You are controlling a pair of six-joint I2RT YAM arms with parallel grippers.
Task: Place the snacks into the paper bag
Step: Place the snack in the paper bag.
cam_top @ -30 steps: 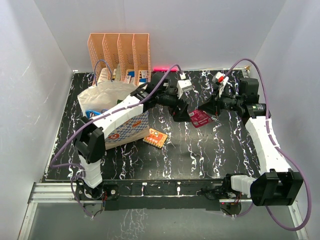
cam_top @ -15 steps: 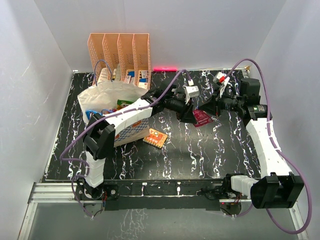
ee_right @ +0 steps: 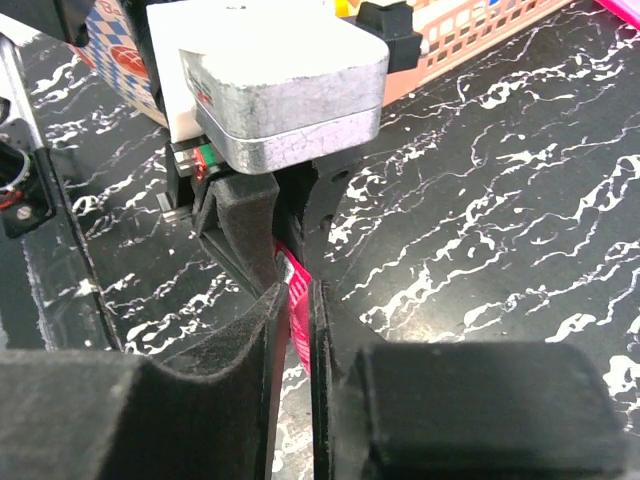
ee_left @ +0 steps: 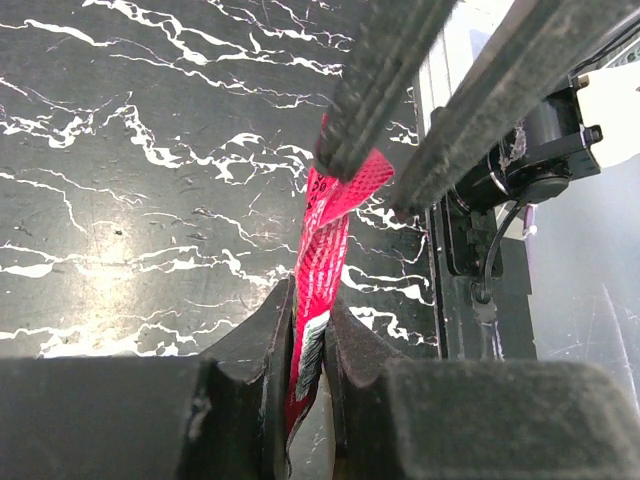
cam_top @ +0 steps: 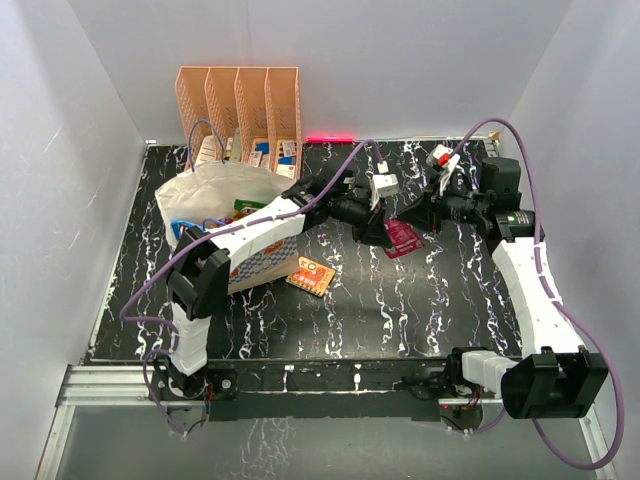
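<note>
- The red packet [ee_left: 325, 250] hangs above the tabletop [cam_top: 380, 310], to the right of the paper bag [cam_top: 205, 190] and well apart from it. It is not in the bag yet.
- The left tool [ee_left: 308, 300] is closed narrow on one end of the packet and the right tool [ee_right: 297, 300] is closed narrow on the other end. So 2 tools pinch 1 packet together.
- If either arm pulls away while both pinch, the thin foil can tear or slip out of the weaker grip.
- If the right tool lets go and the left grip is only on the edge, the packet can fall on the tabletop.
- The fingers of the 2 tools are very near each other, so I think they can collide when they separate.
- On the way to the bag, the loose hanging part can catch the rim and push the bag over.
- 1 orange packet [cam_top: 310, 274] lies just beside the bag, not yet packed.
</note>
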